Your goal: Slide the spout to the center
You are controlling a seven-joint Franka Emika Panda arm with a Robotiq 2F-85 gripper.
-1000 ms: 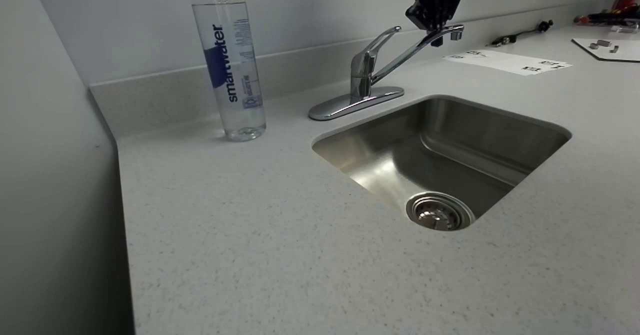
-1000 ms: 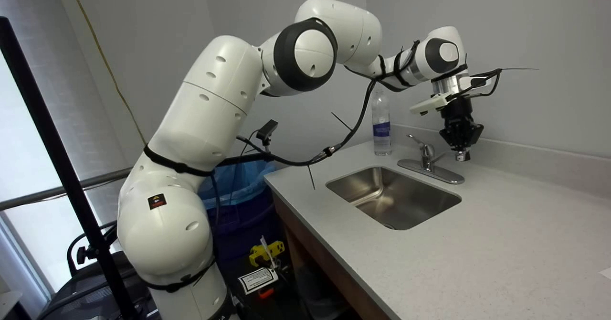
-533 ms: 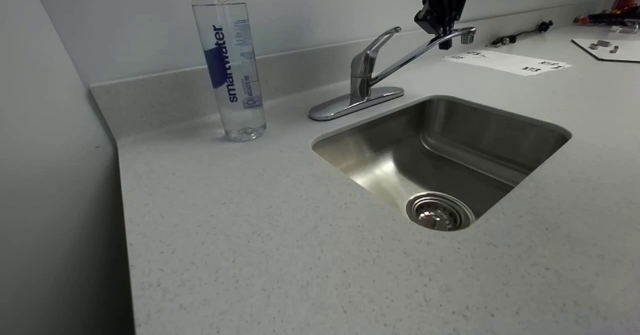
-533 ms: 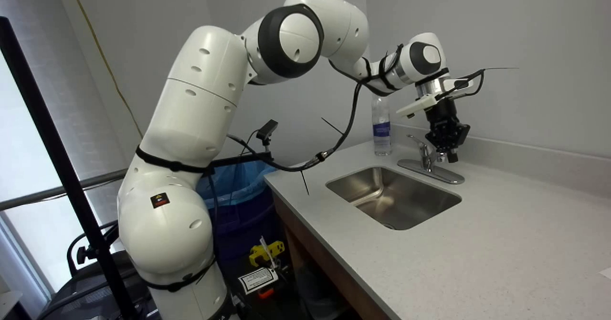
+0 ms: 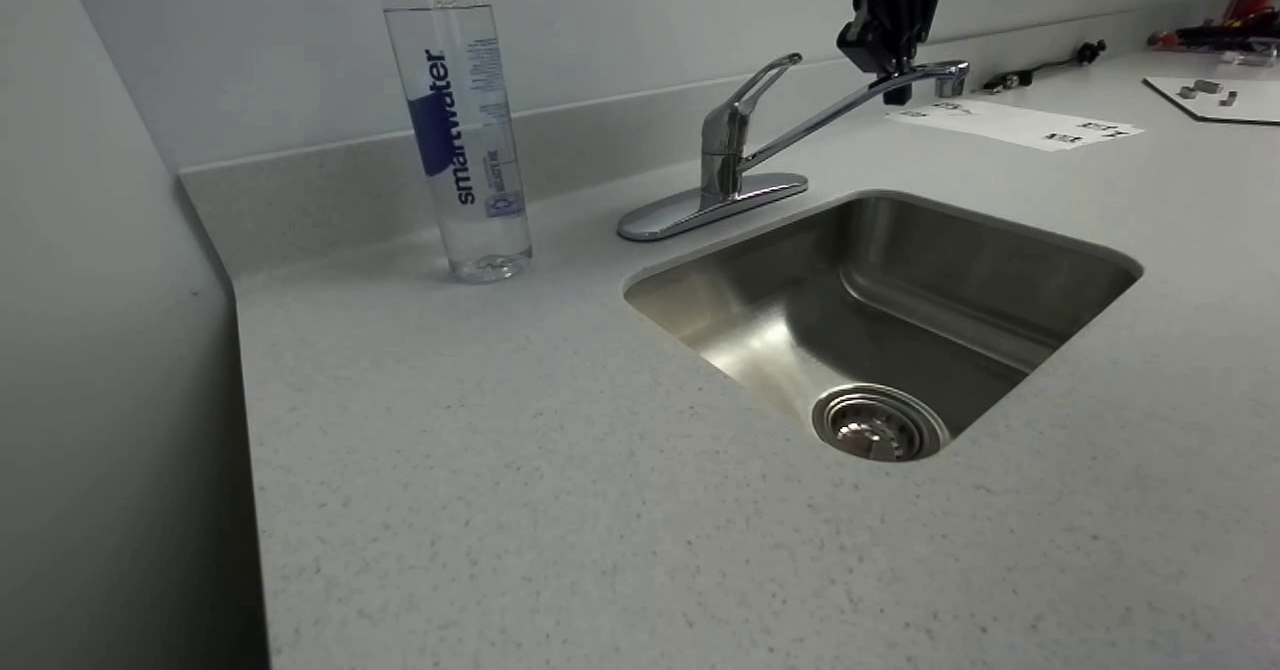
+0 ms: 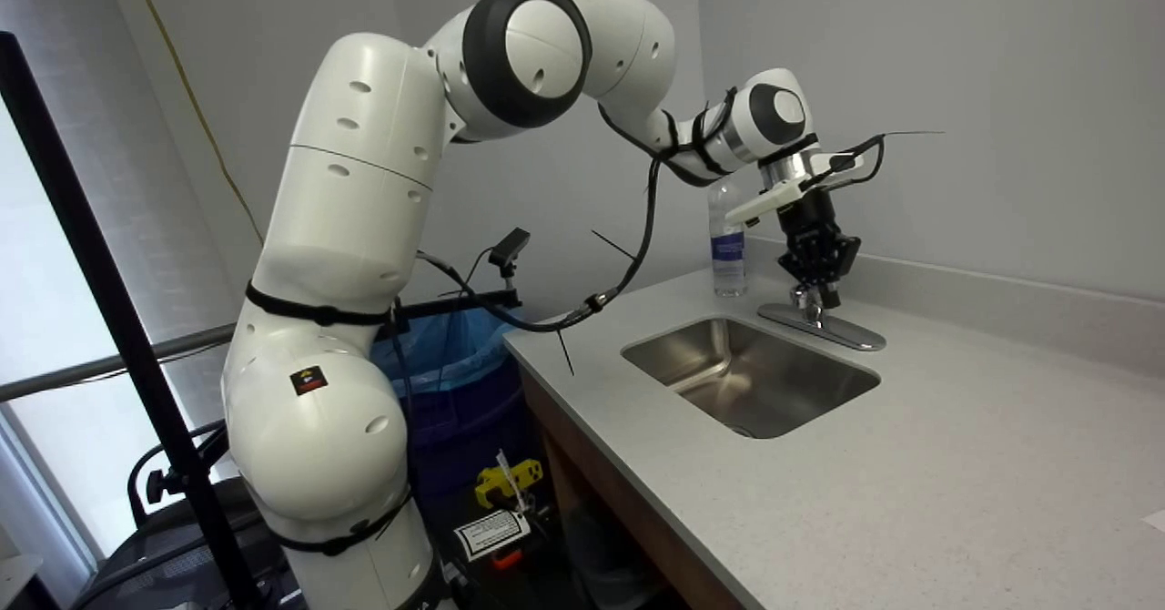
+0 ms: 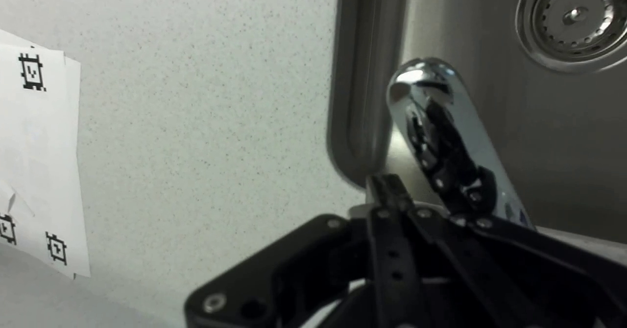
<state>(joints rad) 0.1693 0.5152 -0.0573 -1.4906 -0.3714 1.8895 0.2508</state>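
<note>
spout [image 7: 468, 137] slants over one side of the sink [image 7: 465, 29] in the wrist view, our jaws closed on nothing just beside it. we judge it stiff, slick metal that should swing lightly if we push sideways near the tip [image 7: 425, 76].

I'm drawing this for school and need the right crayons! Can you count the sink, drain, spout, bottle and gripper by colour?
Silver: 3 (sink, drain, spout)
Black: 1 (gripper)
See-through: 1 (bottle)
Total: 5
</note>
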